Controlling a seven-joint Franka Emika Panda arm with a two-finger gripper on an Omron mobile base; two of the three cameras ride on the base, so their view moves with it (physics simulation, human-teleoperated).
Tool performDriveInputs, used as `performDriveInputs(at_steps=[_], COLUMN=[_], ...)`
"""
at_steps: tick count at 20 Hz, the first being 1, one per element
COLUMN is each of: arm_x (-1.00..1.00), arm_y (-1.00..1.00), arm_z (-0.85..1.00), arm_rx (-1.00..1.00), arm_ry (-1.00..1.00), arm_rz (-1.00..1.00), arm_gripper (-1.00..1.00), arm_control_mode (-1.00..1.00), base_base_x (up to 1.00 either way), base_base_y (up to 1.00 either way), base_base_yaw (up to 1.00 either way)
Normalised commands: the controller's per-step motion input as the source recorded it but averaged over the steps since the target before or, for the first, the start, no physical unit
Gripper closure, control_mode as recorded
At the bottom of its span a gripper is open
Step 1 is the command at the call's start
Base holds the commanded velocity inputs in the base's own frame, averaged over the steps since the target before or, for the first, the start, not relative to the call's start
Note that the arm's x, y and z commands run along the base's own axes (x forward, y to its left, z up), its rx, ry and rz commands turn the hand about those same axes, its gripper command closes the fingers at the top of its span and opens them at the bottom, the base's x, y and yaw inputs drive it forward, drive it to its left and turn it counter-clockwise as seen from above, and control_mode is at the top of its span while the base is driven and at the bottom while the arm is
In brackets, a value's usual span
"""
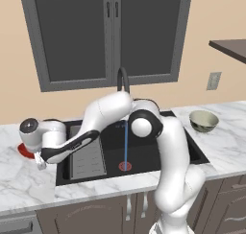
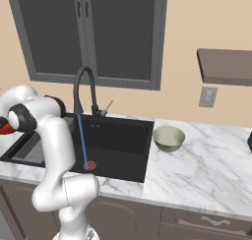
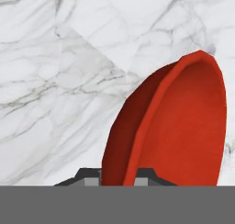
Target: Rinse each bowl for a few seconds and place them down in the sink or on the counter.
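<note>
My hand grips the red bowl's rim.
My arm reaches low toward nine o'clock, over the counter left of the sink.

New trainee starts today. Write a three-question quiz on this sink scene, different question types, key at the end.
1. True or false: water is running from the tap into the sink.
2. Which bowl does the gripper hold? A) red bowl B) grey-beige bowl C) neither
3. Fill in: the grey-beige bowl stands on the counter to the ______ of the sink, as the base views show it.

Key
1. True: a thin blue stream falls to the red drain.
2. A: its rim sits between the fingertips, over the marble left of the sink.
3. right
</note>
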Motion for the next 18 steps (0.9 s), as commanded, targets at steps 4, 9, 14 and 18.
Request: performDriveInputs(at_steps=[4,9,14,18], arm_x=[0.06,0.0,0.0,0.0], arm_y=[0.32,0.2,0.15,0.35], arm_z=[-0.22,-0.39,-0.39,-0.27], arm_rx=[0.0,-0.02,-0.06,-0.09], arm_ry=[0.13,0.07,0.03,0.03], arm_rz=[0.0,0.0,0.02,0.0], arm_gripper=[1.0,1.0,1.0,-1.0], arm_control_mode=[-1.0,-1.0,-1.0,-1.0], base_base_x=[0.0,0.0,0.0,0.0], base_base_y=[0.0,0.0,0.0,0.0], base_base_yaw=[0.0,0.0,0.0,0.0])
